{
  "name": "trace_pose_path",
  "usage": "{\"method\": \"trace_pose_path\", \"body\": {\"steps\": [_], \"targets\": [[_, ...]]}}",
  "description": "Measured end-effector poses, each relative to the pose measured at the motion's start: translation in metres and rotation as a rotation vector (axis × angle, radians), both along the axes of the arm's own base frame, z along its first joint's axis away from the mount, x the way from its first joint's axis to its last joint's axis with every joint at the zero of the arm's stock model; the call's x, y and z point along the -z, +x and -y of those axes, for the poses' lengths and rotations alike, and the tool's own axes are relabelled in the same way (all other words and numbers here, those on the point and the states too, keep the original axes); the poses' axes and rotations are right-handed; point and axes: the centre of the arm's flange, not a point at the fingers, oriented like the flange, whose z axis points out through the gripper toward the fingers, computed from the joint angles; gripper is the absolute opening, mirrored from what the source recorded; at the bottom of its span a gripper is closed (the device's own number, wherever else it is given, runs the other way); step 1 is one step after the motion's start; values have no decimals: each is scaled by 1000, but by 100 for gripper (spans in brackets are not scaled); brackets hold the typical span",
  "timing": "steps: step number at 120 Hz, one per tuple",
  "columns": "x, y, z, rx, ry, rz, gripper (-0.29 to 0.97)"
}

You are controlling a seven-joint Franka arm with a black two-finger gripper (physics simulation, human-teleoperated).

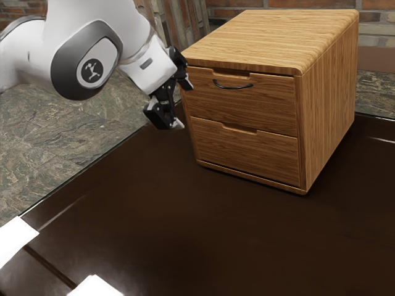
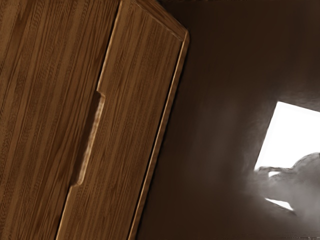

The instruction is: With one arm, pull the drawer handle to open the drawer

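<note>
Your handle (image 1: 233, 85) sits high on the top drawer (image 1: 247, 105), which lies flush in the cabinet (image 1: 327, 92). The gripper (image 1: 165, 120) hangs at the cabinet's front edge toward the exterior view's left, below the handle and apart from it. You can't tell whether it is open or closed.

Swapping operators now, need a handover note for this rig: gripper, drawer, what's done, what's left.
Gripper: low beside the cabinet front, at its edge on the exterior view's left, not on the handle.
Top drawer: looks shut, flush with the front; the black handle sits near its upper edge.
Lower drawer: also looks shut.
Done: nothing on the drawer yet.
Left: bring the gripper to the handle, grip it, pull the top drawer out.
</note>
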Motion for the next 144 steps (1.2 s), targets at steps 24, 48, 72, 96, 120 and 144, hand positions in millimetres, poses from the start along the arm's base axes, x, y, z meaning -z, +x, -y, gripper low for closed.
{"method": "trace_pose_path", "body": {"steps": [24, 48, 72, 96, 120, 144], "targets": [[4, 31, 19, 110, 101, 40, 66], [-12, 39, 24, 169, 142, 107, 66], [8, 61, 5, 182, 161, 117, 66], [34, 79, 10, 222, 173, 110, 66], [49, 95, -10, 214, 186, 116, 66], [66, 101, -17, 218, 194, 80, 70]]}}
